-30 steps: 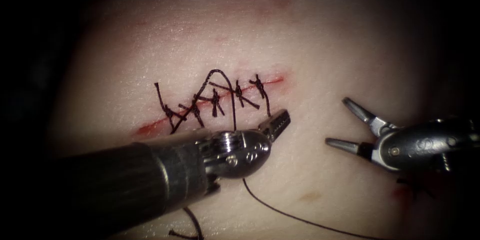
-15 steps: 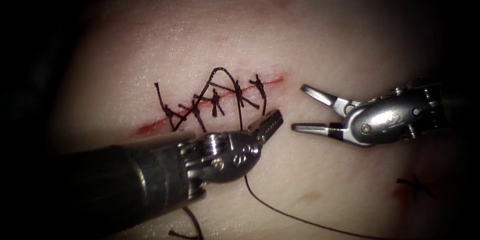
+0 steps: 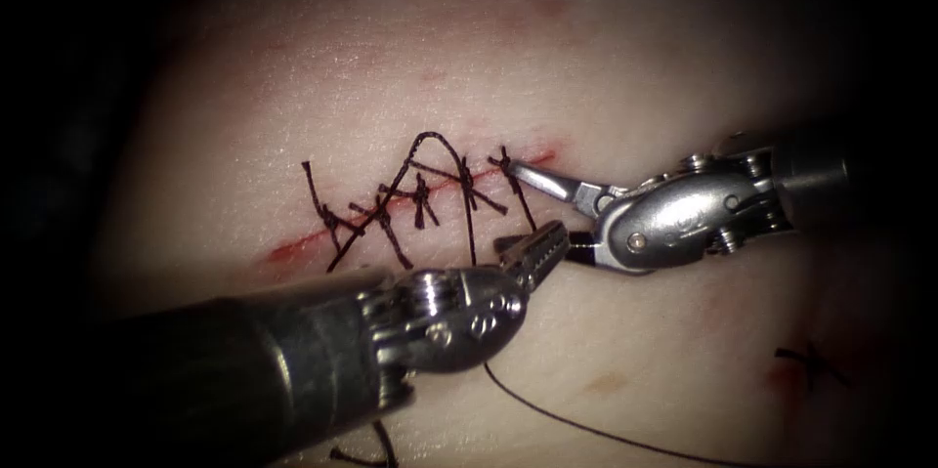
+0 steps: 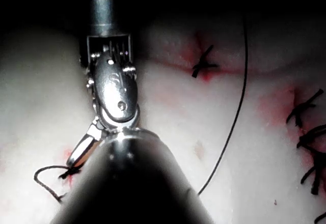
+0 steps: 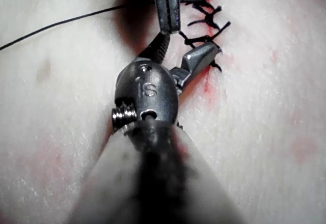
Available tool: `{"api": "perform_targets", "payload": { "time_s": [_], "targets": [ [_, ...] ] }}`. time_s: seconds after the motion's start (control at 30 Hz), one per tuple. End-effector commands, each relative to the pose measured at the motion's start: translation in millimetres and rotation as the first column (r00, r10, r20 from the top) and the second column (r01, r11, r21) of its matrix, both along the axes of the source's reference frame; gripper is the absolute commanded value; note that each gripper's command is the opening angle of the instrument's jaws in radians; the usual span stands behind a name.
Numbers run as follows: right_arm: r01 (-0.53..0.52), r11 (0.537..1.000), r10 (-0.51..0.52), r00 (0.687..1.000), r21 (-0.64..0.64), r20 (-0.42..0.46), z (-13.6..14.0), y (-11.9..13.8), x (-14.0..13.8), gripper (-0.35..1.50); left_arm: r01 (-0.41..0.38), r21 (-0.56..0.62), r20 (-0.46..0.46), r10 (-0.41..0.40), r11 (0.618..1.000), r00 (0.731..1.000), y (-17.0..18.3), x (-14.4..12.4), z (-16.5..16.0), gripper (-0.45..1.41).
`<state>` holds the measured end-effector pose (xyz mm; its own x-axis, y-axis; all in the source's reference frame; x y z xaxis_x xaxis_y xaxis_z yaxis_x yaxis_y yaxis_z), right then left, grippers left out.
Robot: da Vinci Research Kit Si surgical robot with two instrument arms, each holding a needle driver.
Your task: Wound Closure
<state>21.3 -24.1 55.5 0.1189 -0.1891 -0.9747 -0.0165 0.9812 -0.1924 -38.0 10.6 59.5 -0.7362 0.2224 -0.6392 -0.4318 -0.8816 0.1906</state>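
Tissue (image 3: pixel 606 67) lies under both tools, its cut (image 3: pixel 410 199) running slantwise and crossed by several dark stitches (image 3: pixel 420 196) with knots and short cut ends. Your left tool (image 3: pixel 532 255) sits just below the right part of the cut with its jaws pressed together; whether they pinch the thread (image 3: pixel 467 219) looping down from the stitch line cannot be told, since the strand passes behind the tool head. Your right tool (image 3: pixel 542 214) has come in from the right over the last second and now has its jaws spread, the upper one touching or just over the knot at the right end of the cut, the lower one right beside the left tool's tip. It holds nothing. You can see no needle.

The risk, as I judge it, is crowding: the two tips are nearly touching, and one could knock the other or snag a finished knot. Your spread upper jaw could also catch a cut end and tug a stitch loose.

A long strand (image 3: pixel 586 424) trails across the tissue below the left tool toward the lower right, and a separate small stitch (image 3: pixel 806 362) sits far right by a patch of red fluid (image 3: pixel 787 375). Your left tool's thick shaft (image 3: pixel 195 370) hides the tissue beneath it.
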Motion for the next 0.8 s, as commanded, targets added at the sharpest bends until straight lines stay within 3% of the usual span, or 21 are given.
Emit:
{"api": "perform_targets", "payload": {
  "time_s": [0.03, 0.37, 0.8],
  "targets": [
    [0.006, 1.0, -0.007, 1.0, -0.019, -0.012, 0.2, -0.4, 1.2, 0.64, -0.001, -0.001, 0.0, 0.001, 1.0, 1.0, 0.3, -0.5, 0.6, -0.3],
    [0.036, 0.998, -0.04, 0.997, -0.052, -0.066, 0.4, 0.4, 3.5, 0.64, -0.002, -0.001, 0.0, 0.002, 1.0, 1.0, 0.3, -0.4, 0.6, -0.3],
    [0.027, 0.998, -0.031, 0.997, -0.056, -0.068, 1.0, 0.6, 4.9, 0.66, -0.004, -0.003, 0.001, 0.004, 1.0, 1.0, 0.1, -0.4, 0.5, -0.33]
  ]
}}
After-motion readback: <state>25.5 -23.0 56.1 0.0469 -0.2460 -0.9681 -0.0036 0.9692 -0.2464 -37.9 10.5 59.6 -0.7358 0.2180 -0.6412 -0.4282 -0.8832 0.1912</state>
